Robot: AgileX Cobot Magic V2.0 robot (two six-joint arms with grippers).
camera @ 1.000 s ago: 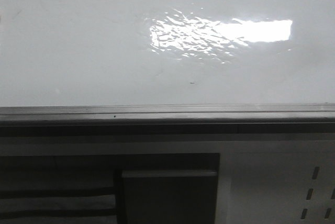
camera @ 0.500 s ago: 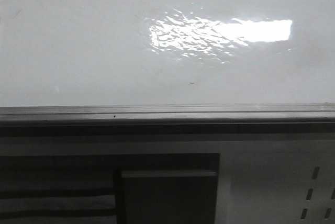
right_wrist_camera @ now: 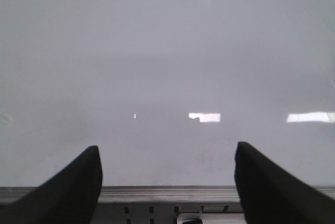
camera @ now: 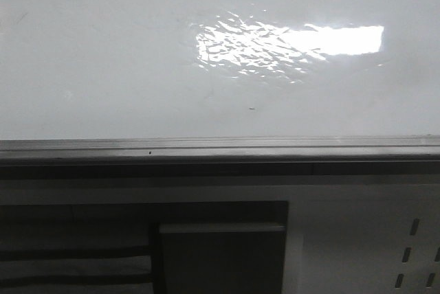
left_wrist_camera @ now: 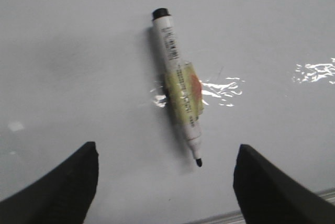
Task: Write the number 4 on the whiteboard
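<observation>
The whiteboard (camera: 103,67) fills the upper half of the front view, glossy white-grey with a rippled bright glare and a grey metal edge rail (camera: 220,148). No number 4 shows on it; only a tiny dark speck (camera: 252,109). In the left wrist view a white marker (left_wrist_camera: 178,88) with a yellow band lies flat on the whiteboard (left_wrist_camera: 68,51), uncapped, its dark tip toward my left gripper (left_wrist_camera: 165,174). That gripper is open, with the marker just beyond the gap between its fingers. My right gripper (right_wrist_camera: 167,174) hangs open over bare whiteboard (right_wrist_camera: 167,67) near the rail (right_wrist_camera: 167,193).
Below the rail in the front view sits a white perforated panel (camera: 364,239) at the right and a dark recess (camera: 82,239) with a grey block (camera: 220,256) at the left. Neither arm shows in the front view.
</observation>
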